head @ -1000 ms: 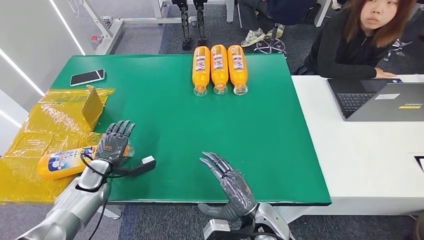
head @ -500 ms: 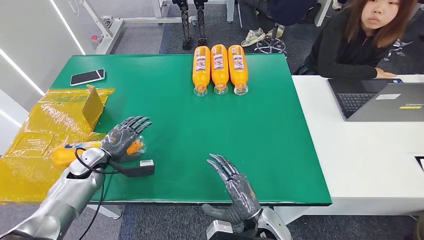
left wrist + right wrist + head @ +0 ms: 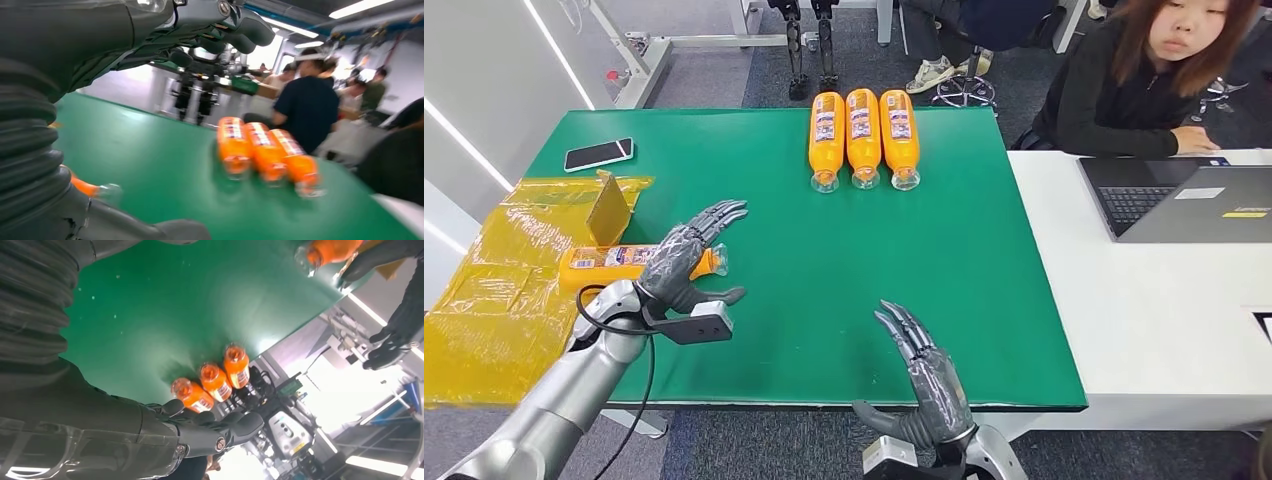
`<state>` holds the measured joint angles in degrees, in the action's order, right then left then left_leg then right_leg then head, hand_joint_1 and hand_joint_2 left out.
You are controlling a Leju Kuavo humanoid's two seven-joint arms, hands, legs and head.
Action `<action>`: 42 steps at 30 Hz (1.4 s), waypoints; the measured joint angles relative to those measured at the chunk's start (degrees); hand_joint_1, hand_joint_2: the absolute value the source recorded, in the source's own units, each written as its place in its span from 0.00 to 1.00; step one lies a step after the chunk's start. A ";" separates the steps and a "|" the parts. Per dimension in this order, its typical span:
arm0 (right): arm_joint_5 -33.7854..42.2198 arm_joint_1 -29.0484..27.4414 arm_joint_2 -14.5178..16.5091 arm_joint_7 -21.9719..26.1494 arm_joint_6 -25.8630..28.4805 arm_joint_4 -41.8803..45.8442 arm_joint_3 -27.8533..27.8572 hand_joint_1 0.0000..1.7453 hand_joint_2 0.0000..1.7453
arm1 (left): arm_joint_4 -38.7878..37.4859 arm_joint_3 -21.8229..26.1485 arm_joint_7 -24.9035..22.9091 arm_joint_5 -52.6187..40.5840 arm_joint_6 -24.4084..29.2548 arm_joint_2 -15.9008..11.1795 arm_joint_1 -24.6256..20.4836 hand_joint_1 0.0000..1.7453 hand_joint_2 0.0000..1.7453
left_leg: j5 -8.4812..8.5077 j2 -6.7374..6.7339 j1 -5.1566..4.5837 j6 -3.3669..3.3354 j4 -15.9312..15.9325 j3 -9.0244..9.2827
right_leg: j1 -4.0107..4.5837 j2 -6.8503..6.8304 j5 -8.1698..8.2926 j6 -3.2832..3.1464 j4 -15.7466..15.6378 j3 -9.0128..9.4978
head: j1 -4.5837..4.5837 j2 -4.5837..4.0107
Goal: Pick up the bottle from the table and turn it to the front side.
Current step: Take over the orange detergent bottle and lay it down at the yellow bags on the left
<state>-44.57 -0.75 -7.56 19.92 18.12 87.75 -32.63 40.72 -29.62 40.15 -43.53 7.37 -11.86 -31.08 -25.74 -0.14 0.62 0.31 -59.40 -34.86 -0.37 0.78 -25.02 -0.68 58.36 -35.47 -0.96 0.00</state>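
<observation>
Left hand over green table

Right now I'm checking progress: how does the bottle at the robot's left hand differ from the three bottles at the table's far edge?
The bottle lies crosswise over the yellow plastic sheet, under the open left hand; the three bottles lie on the green table. It lies alone, cap pointing right; they lie side by side, caps toward the robot. All are orange with labels.

Silver arms, dk grey hands
</observation>
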 joint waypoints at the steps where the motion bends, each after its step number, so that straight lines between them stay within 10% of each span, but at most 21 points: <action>1: 0.01 -0.11 -0.02 0.05 -0.02 0.35 0.45 0.00 1.00 | 1.68 -0.93 0.04 1.72 -0.13 0.13 0.68 0.00 1.00 | 0.00 0.00 0.00 0.00 0.00 0.00 | 0.00 0.00 0.00 0.00 -0.01 0.00 | 0.00 0.00; 18: 0.39 -0.43 -0.52 1.14 0.04 1.19 2.60 0.00 1.00 | 13.30 -5.02 0.07 8.10 -0.29 1.81 6.29 0.00 1.00 | -0.02 -0.01 0.01 0.00 0.00 -0.01 | 0.00 0.00 0.00 0.01 -0.01 0.00 | -0.01 0.00; 24: 3.59 -0.46 -1.31 2.58 1.07 1.26 2.87 0.00 1.00 | 21.15 -6.16 0.10 24.25 -2.57 2.75 10.07 0.00 1.00 | -0.03 0.00 -0.02 -0.03 0.00 -0.03 | 0.00 0.00 -0.02 0.03 -0.05 0.00 | 0.00 0.00; 42: 14.50 -7.79 2.34 14.07 11.01 11.99 4.94 0.00 1.00 | 37.56 2.21 0.16 39.83 -14.33 17.80 25.52 0.00 1.00 | -0.20 0.07 -0.02 -0.19 0.01 -0.07 | 0.00 -0.11 -0.10 0.12 -0.09 0.02 | 0.00 0.00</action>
<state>-30.07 -8.54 -5.21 33.99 29.12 99.74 -27.69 78.28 -27.41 40.30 -3.70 -6.96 5.95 -5.55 -25.94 -0.08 0.59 0.12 -59.39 -34.94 -0.37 0.67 -25.11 -0.56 58.26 -35.46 -0.96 0.00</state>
